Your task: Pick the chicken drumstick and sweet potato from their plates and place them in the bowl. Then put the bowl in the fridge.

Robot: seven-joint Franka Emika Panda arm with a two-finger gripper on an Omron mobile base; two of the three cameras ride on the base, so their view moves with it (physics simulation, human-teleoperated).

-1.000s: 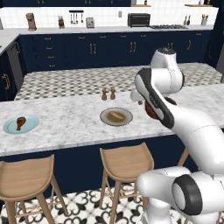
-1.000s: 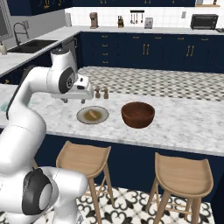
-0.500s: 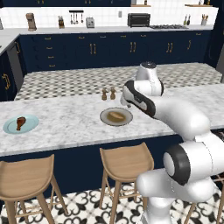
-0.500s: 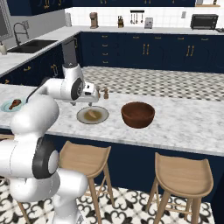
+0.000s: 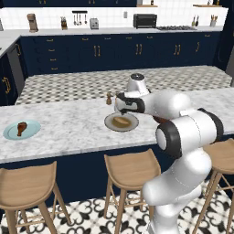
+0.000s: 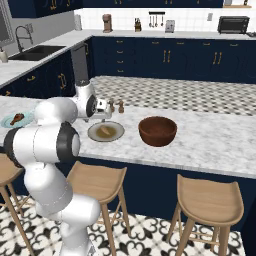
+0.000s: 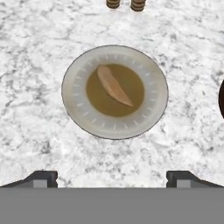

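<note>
The sweet potato (image 7: 113, 85) lies on the grey-beige plate (image 7: 72, 96) in the middle of the marble counter, also seen as the sweet potato (image 5: 121, 121) and sweet potato (image 6: 105, 131). My gripper (image 7: 113, 179) hangs open just above this plate, nothing between its fingertips (image 7: 41, 178); from the base it is the gripper (image 5: 119, 109) and gripper (image 6: 104, 118). The chicken drumstick (image 5: 21, 128) rests on the pale blue plate (image 5: 10, 134) far to the left. The dark wooden bowl (image 6: 157, 131) stands empty to the right of the grey plate (image 6: 119, 131). The fridge is out of view.
Two small shakers (image 6: 116, 106) stand just behind the grey plate, shakers (image 7: 126, 4) at the top of the hand view. Wooden stools (image 5: 130, 170) line the counter's front edge. Navy cabinets and a back counter run along the far wall.
The arm has reached forward to the grey plate and come down over it. The jaws have stayed open.
</note>
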